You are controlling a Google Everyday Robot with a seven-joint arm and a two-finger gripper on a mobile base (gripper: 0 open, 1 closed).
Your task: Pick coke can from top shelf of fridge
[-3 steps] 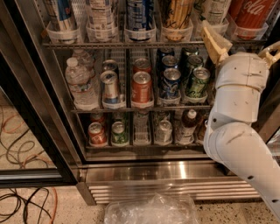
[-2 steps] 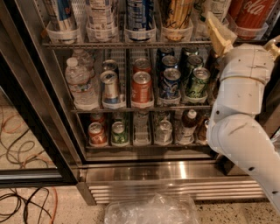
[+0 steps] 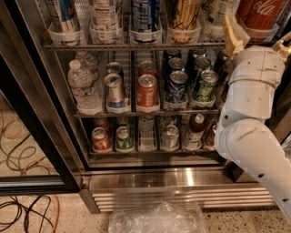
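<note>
Gripper [image 3: 258, 32] hung just below the coke can [image 3: 261, 11], fingers [image 3: 232, 34] spread wide to either side of it, holding nothing. The can stood on the top shelf [image 3: 136, 46], not yet gripped. Reach looked nearly done; closing and lifting out remained.

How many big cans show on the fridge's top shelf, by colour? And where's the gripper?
Red coke can: 1
Gold can: 1
Blue-and-white cans: 2
Whitish cans: 2
Total: 6
Gripper open, just below the coke can, top right.
</note>
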